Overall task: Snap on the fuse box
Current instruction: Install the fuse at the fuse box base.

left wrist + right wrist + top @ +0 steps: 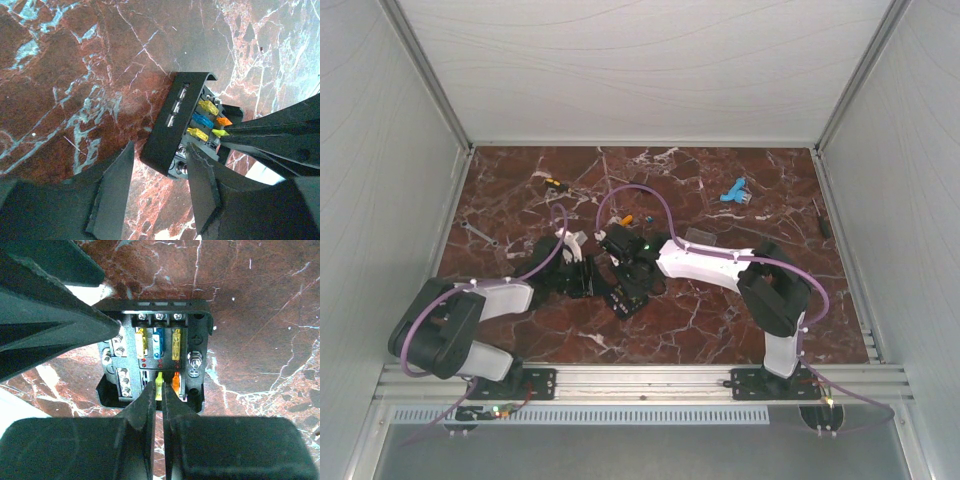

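Pinched right in front of the right wrist camera, a yellow fuse (159, 385) is sitting between the right jaws, which are pressing together on it. It is standing in the fuse box (165, 304), beside an orange fuse (175, 382) and below a blue fuse (158, 342); the box's near edge is hiding behind those jaws. The box is resting on the red marble surface (260, 365), near its middle and well apart from the enclosure walls (380, 200), with marble showing around it.

The left jaws are standing apart. One finger (202, 185) is overlapping the box's near corner, though I cannot tell whether it is touching. The other finger (115, 192) is hanging beside the box, with marble showing between them.

From above, both wrists are crowding over the box and hiding part of it. Only that view is showing a blue part (733, 192) and a small metal tool (478, 233), lying well apart toward the far side.
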